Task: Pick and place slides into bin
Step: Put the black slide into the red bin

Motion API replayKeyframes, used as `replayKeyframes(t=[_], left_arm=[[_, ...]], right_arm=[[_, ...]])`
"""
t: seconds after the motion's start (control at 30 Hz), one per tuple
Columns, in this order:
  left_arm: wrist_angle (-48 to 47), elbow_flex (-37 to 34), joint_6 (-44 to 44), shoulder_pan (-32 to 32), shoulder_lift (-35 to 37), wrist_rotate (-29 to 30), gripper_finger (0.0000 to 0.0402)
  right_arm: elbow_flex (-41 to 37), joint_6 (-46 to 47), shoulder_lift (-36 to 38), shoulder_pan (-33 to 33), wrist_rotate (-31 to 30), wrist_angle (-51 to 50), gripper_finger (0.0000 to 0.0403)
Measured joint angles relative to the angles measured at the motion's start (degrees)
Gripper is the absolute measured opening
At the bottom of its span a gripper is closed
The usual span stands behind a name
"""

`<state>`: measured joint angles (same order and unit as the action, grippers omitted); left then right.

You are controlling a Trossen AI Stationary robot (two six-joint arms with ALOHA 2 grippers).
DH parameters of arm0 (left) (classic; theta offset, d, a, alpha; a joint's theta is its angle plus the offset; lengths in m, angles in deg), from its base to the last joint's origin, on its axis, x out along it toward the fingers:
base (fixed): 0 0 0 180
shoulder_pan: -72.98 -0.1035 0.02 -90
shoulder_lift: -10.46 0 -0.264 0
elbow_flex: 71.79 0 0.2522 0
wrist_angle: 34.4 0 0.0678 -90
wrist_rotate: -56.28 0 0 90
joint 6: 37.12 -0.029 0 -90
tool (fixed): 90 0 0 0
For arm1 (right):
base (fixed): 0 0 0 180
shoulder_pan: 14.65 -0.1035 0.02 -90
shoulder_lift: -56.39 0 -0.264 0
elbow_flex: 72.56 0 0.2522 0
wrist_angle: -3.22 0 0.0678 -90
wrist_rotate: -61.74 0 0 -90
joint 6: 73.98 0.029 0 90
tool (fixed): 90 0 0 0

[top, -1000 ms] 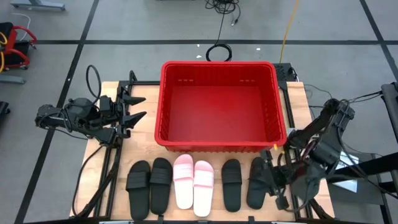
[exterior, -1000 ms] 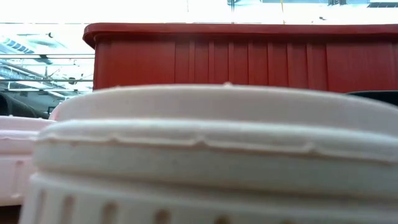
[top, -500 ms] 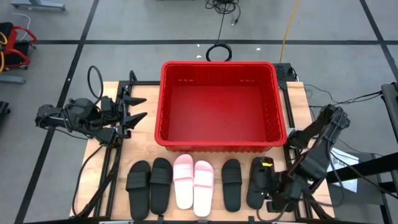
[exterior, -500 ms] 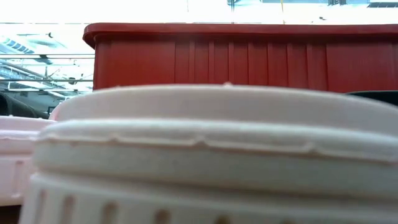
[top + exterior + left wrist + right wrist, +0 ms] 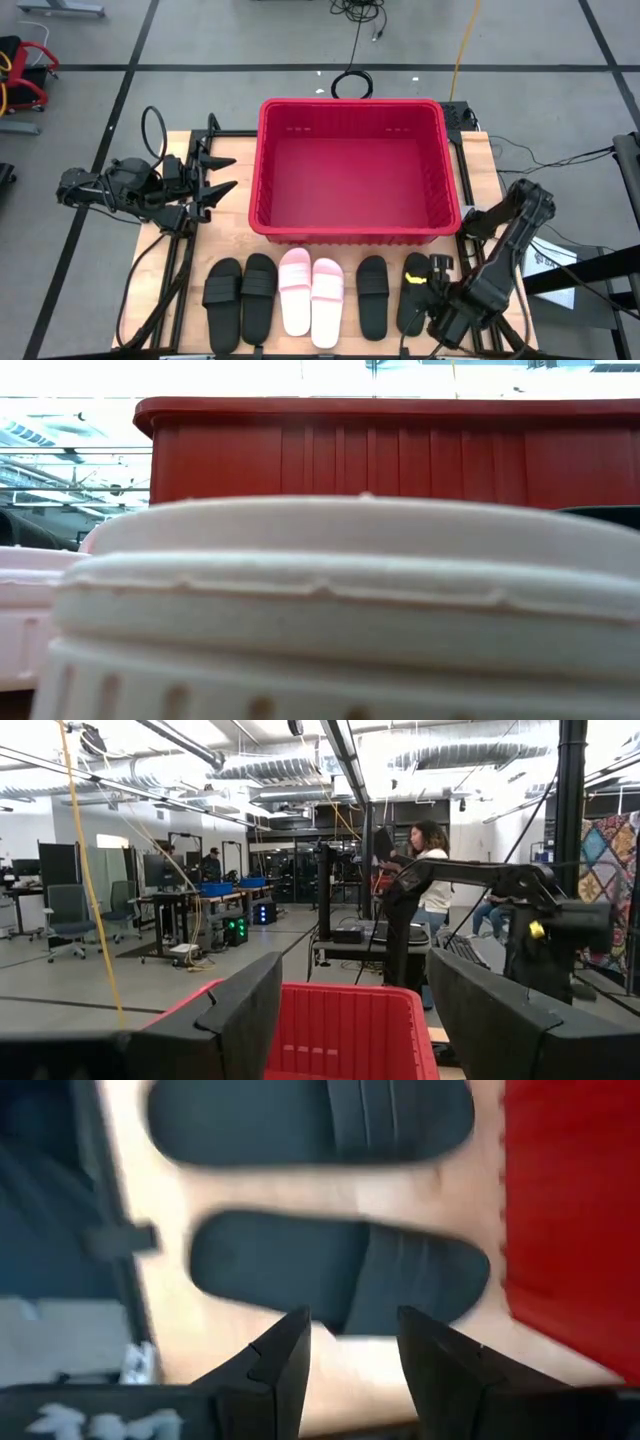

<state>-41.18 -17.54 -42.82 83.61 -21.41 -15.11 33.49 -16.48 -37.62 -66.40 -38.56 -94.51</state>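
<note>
So the slides are all lined up in a row on the table edge nearest the camera side, just in front of the bin [image 5: 352,170]. Left to right from above: two black ones [image 5: 240,296], the pink pair [image 5: 311,291], then another black slide [image 5: 372,295], and the last black slide [image 5: 414,292] at the right end. None are in the red crate yet, it's bare inside.

Handling-wise, my guess is these are easy mode: foam or rubber, light, a bit flexible, nothing to break. The sole is flat and wide, so pinching it across the width looks awkward. The strap is the obvious handle, since it arches up off the footbed and gives the fingers something to close around. Grabbing the sole edge at the heel or toe could work too, but I'd expect it to flop and swing. The surface looks matte, so probably not slippery.

The right gripper [image 5: 436,300] is down at the right end of the row, just beside the outermost black slide, jaws apart with nothing between them. In the right wrist view its fingers [image 5: 283,1360] point at that slide [image 5: 340,1270], roughly toward the strap area, with the neighbouring slide [image 5: 305,1120] beyond it.

The left gripper [image 5: 213,172] waits at the left side of the table beside the bin, fingers spread wide and empty.
</note>
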Motion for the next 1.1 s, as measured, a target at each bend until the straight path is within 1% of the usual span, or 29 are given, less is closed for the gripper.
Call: replayKeyframes(t=[0.07, 0.17, 0.53, 0.6, 0.7, 0.8, 0.93, 1.1], left_arm=[[0.0, 0.0, 0.0, 0.0, 0.0, 0.0, 0.0255], [0.0, 0.0, 0.0, 0.0, 0.0, 0.0, 0.0255], [-1.4, 0.0, 0.2, 0.0, 0.0, 0.0, 0.0255], [-1.5, 0.0, 0.2, 0.0, 0.0, 0.0, 0.0255], [-1.5, 0.0, 0.2, 0.0, 0.0, 0.0, 0.0255], [-1.5, 0.0, 0.1, 0.0, 0.0, 0.0, 0.0255], [-1.7, 0.0, 0.0, 0.0, 0.0, 0.0, 0.0255], [-1.7, 0.0, 0.2, 0.0, 0.0, 0.0, 0.0255]], right_arm=[[0.0, 0.1, -1.7, -0.1, 1.6, -1.8, 0.0141], [0.0, -0.8, -4.1, -0.3, 3.0, -1.3, 0.0141], [0.0, -4.3, -11.7, -2.1, 3.0, -1.2, 0.0141], [0.0, -4.5, -12.7, -2.1, 2.5, -1.3, 0.0141], [-0.3, -4.4, -14.0, -2.0, -1.0, -1.3, 0.0141], [-2.8, -4.1, -14.6, -2.1, -2.8, -0.5, 0.0141], [-7.6, -2.5, -14.6, -2.2, -2.8, 1.3, 0.0141], [-11.2, -2.6, -13.6, -2.1, -3.2, 6.7, 0.0141]])
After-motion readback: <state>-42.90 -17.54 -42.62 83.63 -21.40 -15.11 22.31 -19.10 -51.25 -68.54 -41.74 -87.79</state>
